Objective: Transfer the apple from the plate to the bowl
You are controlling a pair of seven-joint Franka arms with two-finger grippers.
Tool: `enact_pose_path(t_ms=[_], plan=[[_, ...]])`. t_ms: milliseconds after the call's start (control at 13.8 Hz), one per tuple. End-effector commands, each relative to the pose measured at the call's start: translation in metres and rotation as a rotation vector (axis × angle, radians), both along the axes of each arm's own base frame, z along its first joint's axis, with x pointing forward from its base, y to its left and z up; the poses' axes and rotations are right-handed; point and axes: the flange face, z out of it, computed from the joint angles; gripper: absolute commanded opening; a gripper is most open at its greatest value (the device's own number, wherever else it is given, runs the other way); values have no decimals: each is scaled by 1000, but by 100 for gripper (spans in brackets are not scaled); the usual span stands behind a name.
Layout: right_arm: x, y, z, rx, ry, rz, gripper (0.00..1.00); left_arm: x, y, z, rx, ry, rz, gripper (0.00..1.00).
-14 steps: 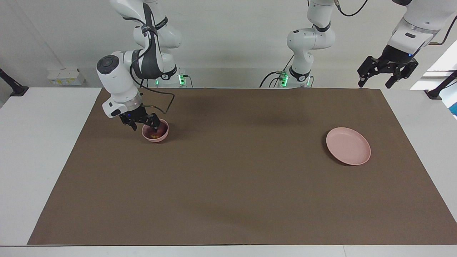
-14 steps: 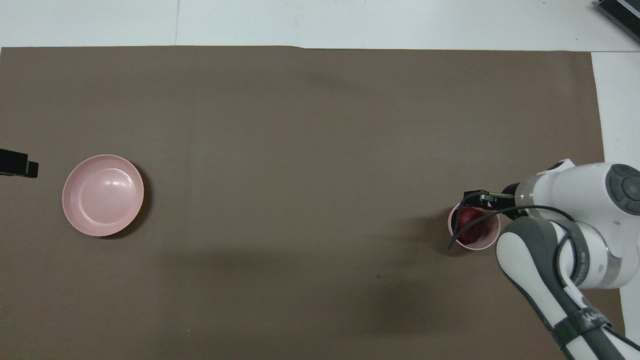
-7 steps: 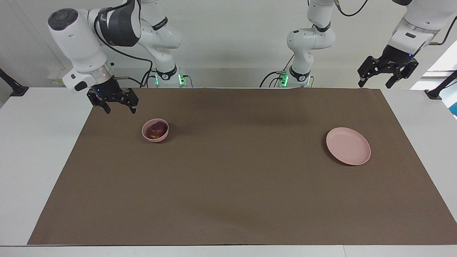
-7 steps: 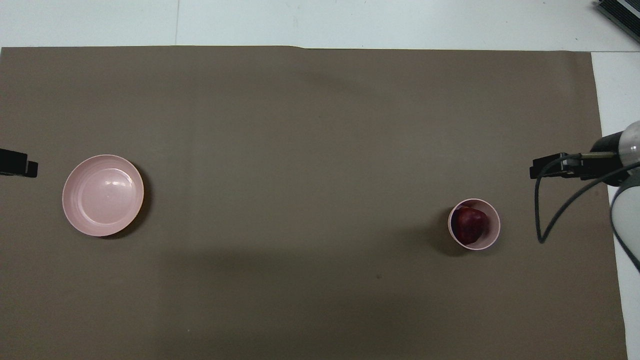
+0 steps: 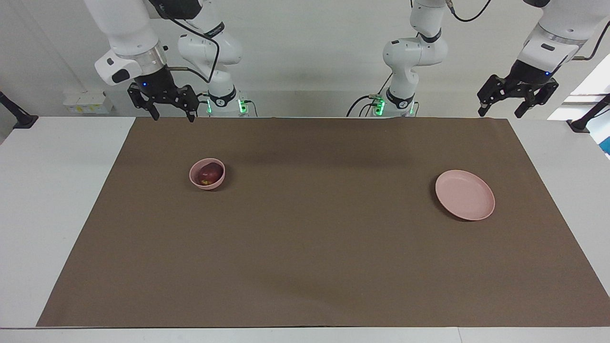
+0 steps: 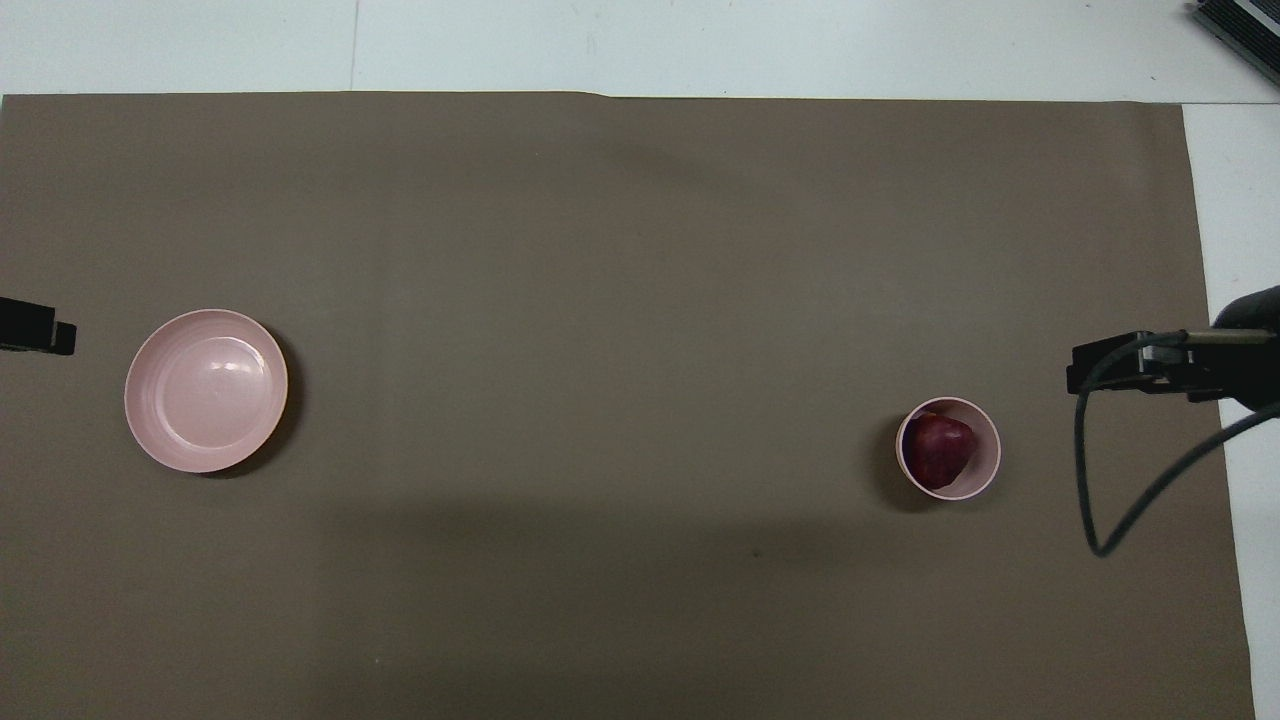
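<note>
Facing view: your apple (image 5: pixel 210 172) is sitting in the bowl (image 5: pixel 207 174).
You are seeing the plate (image 5: pixel 464 195) lying bare; right gripper (image 5: pixel 172 116) and left gripper (image 5: pixel 502 111) are hanging spread over the robots' edge.

Apple (image 5: pixel 210 172): dark red skin, yellowish patch showing in the facing view; bowl (image 5: pixel 207 183): pale pink, plain, matte, no pattern; plate (image 5: pixel 464 195): pale pink, plain, faint glossy highlights on its face in the overhead view; mat (image 5: pixel 305 247): flat brown, unpatterned, covering most of the table; table (image 5: pixel 43 190): white where it shows around the mat; right gripper (image 5: pixel 171 114): black fingers below a white and silver wrist, a small blue light on its body; left gripper (image 5: pixel 500 110): black, under a white arm with a silver ring; arm bases: white with green lights; cables: black; wall: off-white
</note>
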Motion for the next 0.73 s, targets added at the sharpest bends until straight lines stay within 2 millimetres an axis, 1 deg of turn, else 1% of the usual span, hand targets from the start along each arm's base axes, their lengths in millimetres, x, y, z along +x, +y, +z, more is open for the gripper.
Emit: enact_pose_path(t_ms=[0,145,291,363,436,508,654], plan=[[2,-6,5,-16,8,-15,100,-3,2,0,16,-8,-10,100],[1,-9,7,-16,7,-18,100,-3,3,0,16,-9,-8,100],[1,-5,8,-21,14,-5,100,-4,3,0,16,-10,-11,100],[-1,1,11,-18,26,20,100,-4,3,0,16,-10,-11,100],[-2,-5,10,-12,43,20,100,-4,3,0,16,-10,-11,100],[-2,-13,14,-9,43,8,100,-4,3,0,16,-10,-11,100],[2,-13,15,-9,44,16,100,-4,3,0,16,-8,-11,100]])
